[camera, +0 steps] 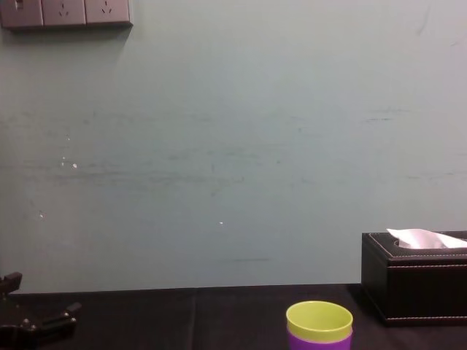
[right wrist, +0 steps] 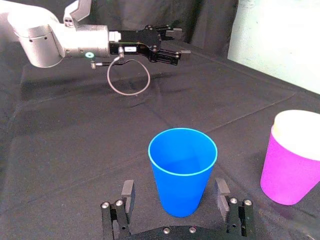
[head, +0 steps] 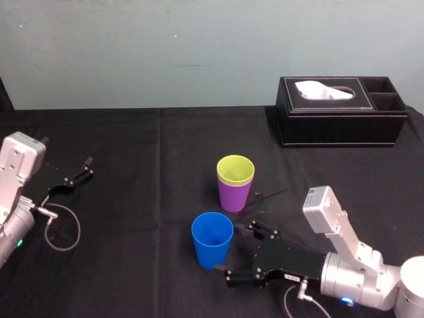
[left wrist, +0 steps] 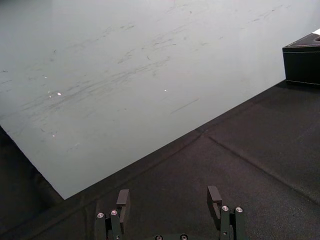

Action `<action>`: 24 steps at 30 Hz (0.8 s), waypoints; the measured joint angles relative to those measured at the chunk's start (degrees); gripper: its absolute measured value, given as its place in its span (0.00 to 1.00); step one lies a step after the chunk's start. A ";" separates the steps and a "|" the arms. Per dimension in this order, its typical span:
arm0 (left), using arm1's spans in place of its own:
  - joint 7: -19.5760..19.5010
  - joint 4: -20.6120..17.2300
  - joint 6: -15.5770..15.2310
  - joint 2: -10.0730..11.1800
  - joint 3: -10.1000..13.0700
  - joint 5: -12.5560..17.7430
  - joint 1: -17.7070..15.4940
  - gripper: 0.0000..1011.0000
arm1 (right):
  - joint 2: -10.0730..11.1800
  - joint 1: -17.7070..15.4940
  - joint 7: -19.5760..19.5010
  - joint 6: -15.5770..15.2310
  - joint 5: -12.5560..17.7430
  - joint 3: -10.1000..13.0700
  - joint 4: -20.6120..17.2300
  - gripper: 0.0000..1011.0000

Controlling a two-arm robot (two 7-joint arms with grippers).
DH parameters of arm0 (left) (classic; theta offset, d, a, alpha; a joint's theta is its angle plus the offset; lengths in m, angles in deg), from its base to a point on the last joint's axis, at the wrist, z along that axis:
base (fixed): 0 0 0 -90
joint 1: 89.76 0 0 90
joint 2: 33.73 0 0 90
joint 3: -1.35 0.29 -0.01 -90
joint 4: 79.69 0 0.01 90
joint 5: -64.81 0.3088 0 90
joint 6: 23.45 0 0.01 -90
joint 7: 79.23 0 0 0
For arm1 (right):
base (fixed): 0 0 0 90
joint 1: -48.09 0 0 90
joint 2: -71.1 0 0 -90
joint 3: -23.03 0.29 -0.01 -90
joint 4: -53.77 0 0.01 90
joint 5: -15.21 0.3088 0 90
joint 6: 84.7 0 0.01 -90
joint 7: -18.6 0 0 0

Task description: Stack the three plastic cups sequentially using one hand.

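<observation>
yellow-green cup (head: 235,169) in purple cup (head: 234,196), blue cup (head: 212,240) empty

— Is there any writing to read here?
— None that can be made out. The left gripper (right wrist: 181,42) has a white sticker (right wrist: 129,49) on its black body, but the dark marks on it are too small to read.
— And the right gripper (head: 233,249)?
— It has a second sticker (head: 289,273) on its body, just as illegible. The tissue box (head: 341,126) shows stitched black sides with no legible lettering
</observation>
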 joint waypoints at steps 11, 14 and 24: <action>0.00 0.00 0.00 0.00 0.00 0.00 0.00 1.00 | -0.45 1.47 -0.16 -0.26 0.00 -0.91 0.99 0.99; 0.00 0.00 0.00 0.00 0.00 0.00 0.00 1.00 | -0.71 1.90 -0.34 -0.26 -0.26 -1.19 1.44 0.99; 0.00 0.00 0.00 0.00 0.00 0.00 0.00 1.00 | -1.67 3.55 -0.48 -0.23 -0.70 -1.82 2.93 0.99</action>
